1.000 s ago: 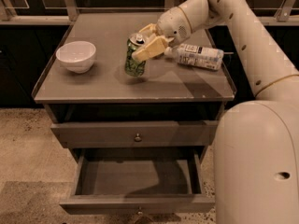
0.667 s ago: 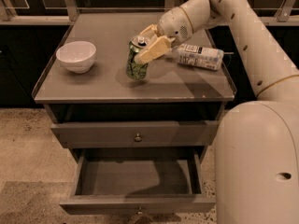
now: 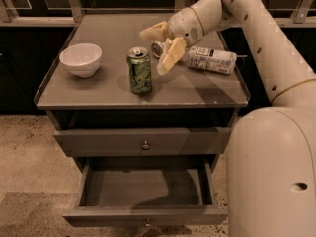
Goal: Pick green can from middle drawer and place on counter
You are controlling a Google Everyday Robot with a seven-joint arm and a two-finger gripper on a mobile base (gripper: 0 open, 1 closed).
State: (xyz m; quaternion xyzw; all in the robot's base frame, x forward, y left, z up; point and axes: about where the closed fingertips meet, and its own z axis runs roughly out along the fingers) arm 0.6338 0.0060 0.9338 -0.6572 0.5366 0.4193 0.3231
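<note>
In the camera view, the green can (image 3: pixel 139 70) stands upright on the counter (image 3: pixel 113 31), toward the front edge and a little left of the middle. Its silver top with the pull tab faces up, and nothing touches it.

The gripper (image 3: pixel 153 52) hangs above the counter at about 2 o'clock from the can, just beside it but apart from it. Its two pale fingers (image 3: pixel 169 57) are spread wide with nothing between them. One finger points toward 9 o'clock above the can's top. The other angles down toward 7 o'clock, its tip close to the can's right side. The white arm (image 3: pixel 266 48) runs back from the gripper toward 3 o'clock and curves down into the robot's broad body (image 3: pixel 271 177) at the right of the view.

A white bowl (image 3: pixel 80 59) sits on the counter at 9 o'clock from the can, well apart, near the left rim. A container with a whitish label (image 3: pixel 210 59) lies on its side at 3 o'clock from the can, beyond the gripper.

Below the counter, at 6 o'clock from the can, the upper drawer front (image 3: pixel 98 142) is closed, with a small knob (image 3: pixel 145 145) at its centre. Beneath it the middle drawer (image 3: pixel 143 186) is pulled out, its flat grey floor bare.
</note>
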